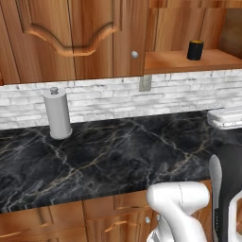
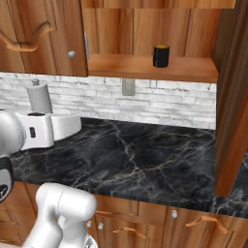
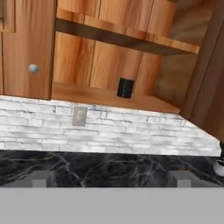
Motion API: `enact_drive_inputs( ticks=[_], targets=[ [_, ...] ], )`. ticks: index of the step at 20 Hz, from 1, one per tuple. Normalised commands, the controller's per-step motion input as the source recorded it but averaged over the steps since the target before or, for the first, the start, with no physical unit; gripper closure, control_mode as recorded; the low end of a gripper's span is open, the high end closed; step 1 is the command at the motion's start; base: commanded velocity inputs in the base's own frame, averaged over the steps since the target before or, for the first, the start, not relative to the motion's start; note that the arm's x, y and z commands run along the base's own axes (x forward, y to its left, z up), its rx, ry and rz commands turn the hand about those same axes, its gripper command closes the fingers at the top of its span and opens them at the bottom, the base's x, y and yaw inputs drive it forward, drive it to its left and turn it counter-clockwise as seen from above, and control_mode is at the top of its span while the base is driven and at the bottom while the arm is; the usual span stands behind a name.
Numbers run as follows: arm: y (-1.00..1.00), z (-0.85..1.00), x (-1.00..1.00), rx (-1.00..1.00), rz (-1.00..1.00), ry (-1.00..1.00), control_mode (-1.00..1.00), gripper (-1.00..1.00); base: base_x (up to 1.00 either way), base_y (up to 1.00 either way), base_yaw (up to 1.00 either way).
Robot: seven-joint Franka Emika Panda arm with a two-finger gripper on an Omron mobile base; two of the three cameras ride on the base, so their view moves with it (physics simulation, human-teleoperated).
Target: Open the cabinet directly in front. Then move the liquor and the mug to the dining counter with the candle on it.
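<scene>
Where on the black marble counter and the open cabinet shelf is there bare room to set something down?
The counter is bare from the paper-towel cylinder at its left across to the white object at its right edge. The cabinet shelf is bare to the left of the mug, with a narrower patch on the mug's right. Nowhere looks crowded.

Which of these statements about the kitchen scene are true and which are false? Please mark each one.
1. The mug stands on the open cabinet's shelf. True.
2. The cabinet's right door is closed. False: it is swung open; the left door is shut.
3. The paper-towel cylinder stands on the black marble counter. True.
4. The gripper holds the mug. False: its jaws are open and empty, apart from the mug.
5. A bottle stands beside the mug. False: none is seen there.
</scene>
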Motion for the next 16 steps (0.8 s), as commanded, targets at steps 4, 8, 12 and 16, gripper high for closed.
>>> enact_drive_inputs(
  ticks=[4, 8, 12, 16],
  targets=[
    [0.83, 0.00, 0.27, 0.04, 0.44, -0.27, -1.00, -1.00, 0.00, 0.00, 0.00],
    [0.80, 0.05, 0.24, 0.03, 0.30, -0.37, -1.00, -1.00, 0.00, 0.00, 0.00],
    [0.66, 0.11, 0.39, 0.09, 0.15, -0.33, -1.00, -1.00, 0.00, 0.00, 0.00],
    [0.44, 0.01, 0.34, 0.05, -0.01, -0.27, -1.00, -1.00, 0.00, 0.00, 0.00]
  ],
)
